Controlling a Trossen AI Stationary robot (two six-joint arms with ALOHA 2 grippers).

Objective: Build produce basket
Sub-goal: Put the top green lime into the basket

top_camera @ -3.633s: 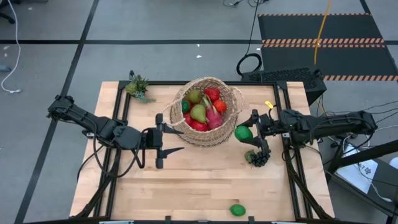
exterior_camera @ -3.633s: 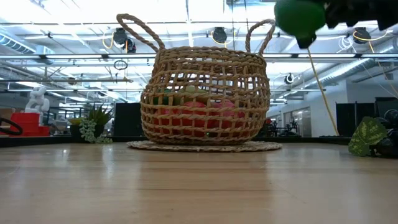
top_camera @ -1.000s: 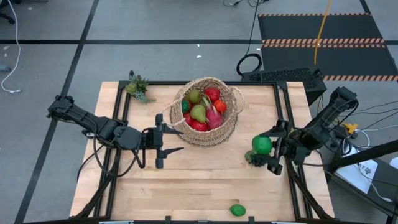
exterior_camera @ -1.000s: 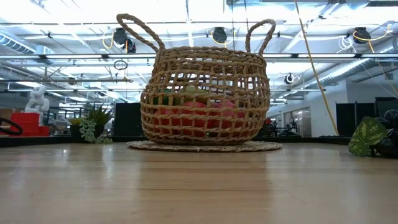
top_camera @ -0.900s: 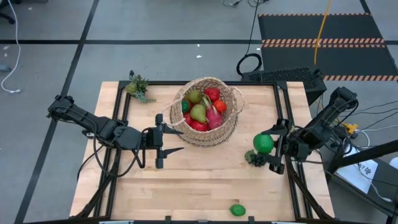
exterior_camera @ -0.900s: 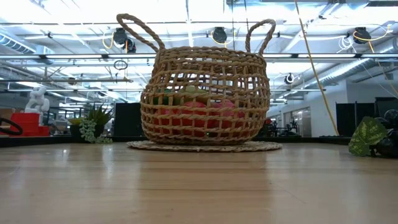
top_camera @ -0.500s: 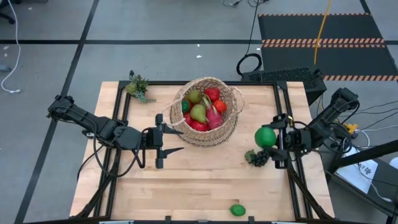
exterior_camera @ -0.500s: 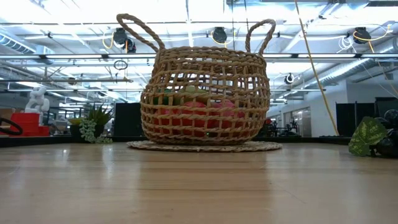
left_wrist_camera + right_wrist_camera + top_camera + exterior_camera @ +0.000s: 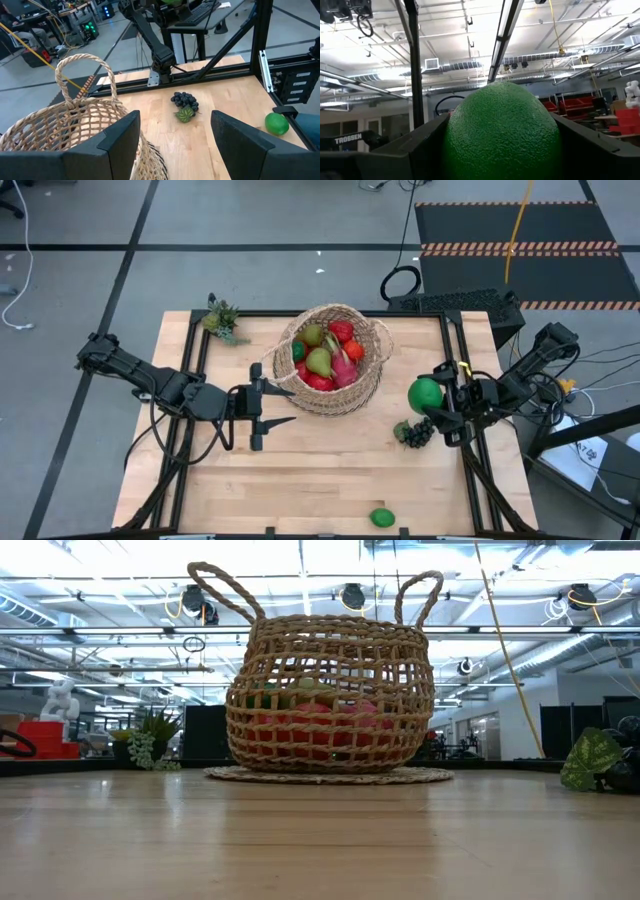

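The right gripper (image 9: 436,402) has its jaws closed on a green lime (image 9: 424,393), held above the worktop (image 9: 300,480) right of the basket (image 9: 335,360). The round lime could slip out if the arm swings fast. Grapes (image 9: 414,432) lie just beside; another lime (image 9: 381,518) sits at the near edge. The left gripper (image 9: 262,406) waits, jaws wide, held clear of the basket's left side, but could nudge it.
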